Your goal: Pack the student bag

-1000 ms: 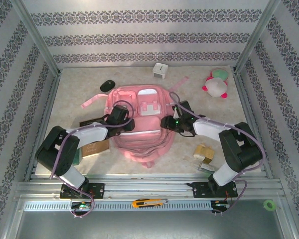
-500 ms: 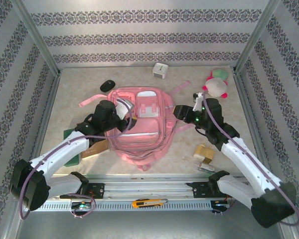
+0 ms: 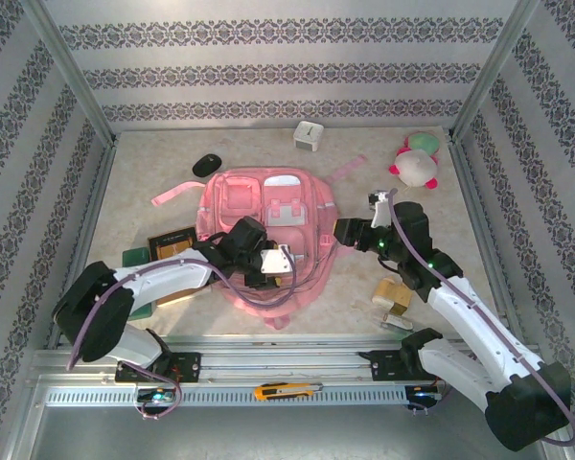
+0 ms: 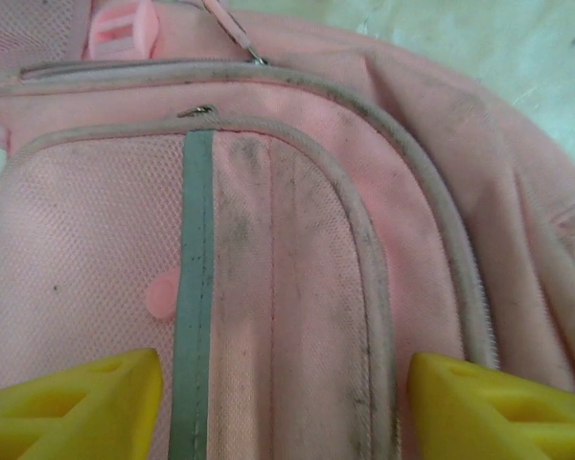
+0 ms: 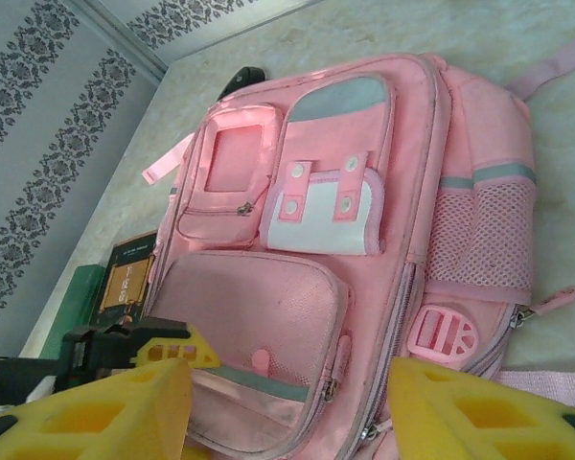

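Atop student bag (image 3: 232, 199), L tool (image 3: 280, 261) shifted nearer, open; R tool (image 3: 339, 231) open too.

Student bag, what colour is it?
The student bag is pink with pale grey trim; the right wrist view shows it best.

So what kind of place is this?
Probably a robot test booth, not a real room: wallpapered walls, a left arm and right arm bolted to a metal rail, and the student bag on a table.
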Tool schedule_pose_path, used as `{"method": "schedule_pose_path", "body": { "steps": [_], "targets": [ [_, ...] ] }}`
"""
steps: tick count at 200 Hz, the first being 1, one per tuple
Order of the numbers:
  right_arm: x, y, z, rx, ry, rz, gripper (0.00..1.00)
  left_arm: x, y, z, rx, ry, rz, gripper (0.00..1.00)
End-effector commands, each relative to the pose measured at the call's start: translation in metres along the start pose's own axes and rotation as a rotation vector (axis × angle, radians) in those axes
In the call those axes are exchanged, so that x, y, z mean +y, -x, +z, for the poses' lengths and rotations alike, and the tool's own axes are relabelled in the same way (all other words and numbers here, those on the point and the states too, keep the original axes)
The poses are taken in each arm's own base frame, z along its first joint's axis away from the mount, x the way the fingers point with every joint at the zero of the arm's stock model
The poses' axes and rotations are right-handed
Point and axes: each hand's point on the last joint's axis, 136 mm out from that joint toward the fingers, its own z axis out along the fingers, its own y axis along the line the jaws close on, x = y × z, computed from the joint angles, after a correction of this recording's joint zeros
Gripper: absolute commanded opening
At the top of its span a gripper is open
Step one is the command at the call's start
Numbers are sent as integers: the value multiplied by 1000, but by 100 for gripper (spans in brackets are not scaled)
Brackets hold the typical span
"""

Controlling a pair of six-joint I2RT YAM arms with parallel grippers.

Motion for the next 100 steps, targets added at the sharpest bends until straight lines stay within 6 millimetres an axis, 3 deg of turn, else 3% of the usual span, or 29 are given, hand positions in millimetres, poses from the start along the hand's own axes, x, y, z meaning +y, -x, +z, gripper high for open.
{"method": "schedule_pose_path", "body": {
  "steps": [1, 55, 64, 76, 82, 100],
  "targets": [
    [9, 5, -1, -30, 55, -17, 56, 9, 9, 11, -9, 49, 74, 69],
    [5, -2, -4, -40, 53, -15, 57, 18, 1, 33, 34, 103, 51, 69],
    [1, -3, -3, -38, 46, -12, 57, 20, 0, 34, 40, 111, 42, 57],
    [-2, -5, -4, -35, 40, -13, 57, 21, 2, 29, 35, 114, 22, 27],
    [-4, -7, -4, -32, 37, -12, 57, 21, 6, 24, 24, 114, 14, 16],
    [-10, -8, -4, -29, 29, 2, 57, 21, 17, 5, -23, 110, 5, 0]
  ]
}}
